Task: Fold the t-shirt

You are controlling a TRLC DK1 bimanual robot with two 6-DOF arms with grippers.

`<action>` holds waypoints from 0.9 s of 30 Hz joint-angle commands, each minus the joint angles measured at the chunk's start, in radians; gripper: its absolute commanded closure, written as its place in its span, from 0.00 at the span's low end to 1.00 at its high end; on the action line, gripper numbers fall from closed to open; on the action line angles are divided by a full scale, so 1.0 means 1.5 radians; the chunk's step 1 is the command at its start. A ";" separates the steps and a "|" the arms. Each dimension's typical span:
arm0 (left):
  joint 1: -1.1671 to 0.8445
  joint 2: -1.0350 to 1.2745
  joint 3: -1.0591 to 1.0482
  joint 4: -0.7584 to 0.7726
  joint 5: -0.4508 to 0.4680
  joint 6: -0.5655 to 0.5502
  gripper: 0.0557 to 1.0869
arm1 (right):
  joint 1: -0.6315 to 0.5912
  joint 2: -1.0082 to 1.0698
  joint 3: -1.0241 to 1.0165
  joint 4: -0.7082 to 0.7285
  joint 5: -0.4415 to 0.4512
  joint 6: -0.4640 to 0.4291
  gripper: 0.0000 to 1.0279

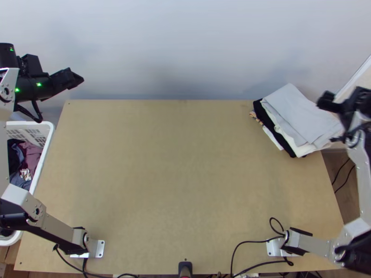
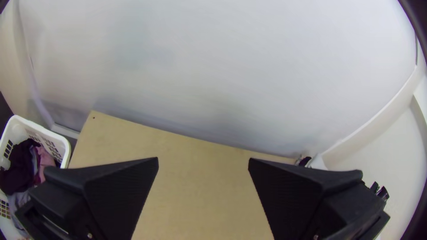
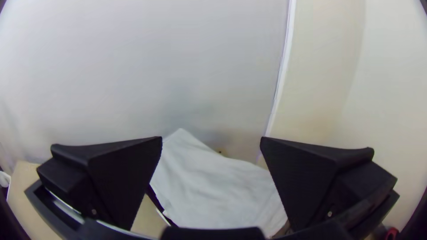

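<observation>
At the far left, the basket stands beside the table with loose clothes bunched in it. The left gripper is open with nothing between its fingers, out past the table's far left corner; the basket lies from it back toward its own base and farther left, so this is the nearer arm for any pick there. Across at the table's far right corner sits the pile, topped by a pale cloth, folded flat, its long axis slanting from the far edge toward the right edge. That may be the t-shirt, already folded; I cannot tell for sure. The right gripper, also open and empty, is just beside the pile's right end. If another fold is due, the move probably turns on the left arm coming back over the basket.
</observation>
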 commanded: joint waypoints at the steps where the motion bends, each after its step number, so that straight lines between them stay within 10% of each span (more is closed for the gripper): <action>1: 0.017 -0.025 0.005 -0.009 0.011 -0.006 0.04 | -0.002 0.081 -0.034 0.034 0.036 0.007 0.03; 12: 0.047 -0.044 0.008 -0.027 0.010 -0.003 0.04 | -0.047 0.267 -0.034 0.042 0.058 0.046 0.03; 27: 0.049 -0.131 0.019 0.057 -0.052 -0.020 0.04 | -0.017 0.009 0.245 -0.136 -0.049 -0.020 0.03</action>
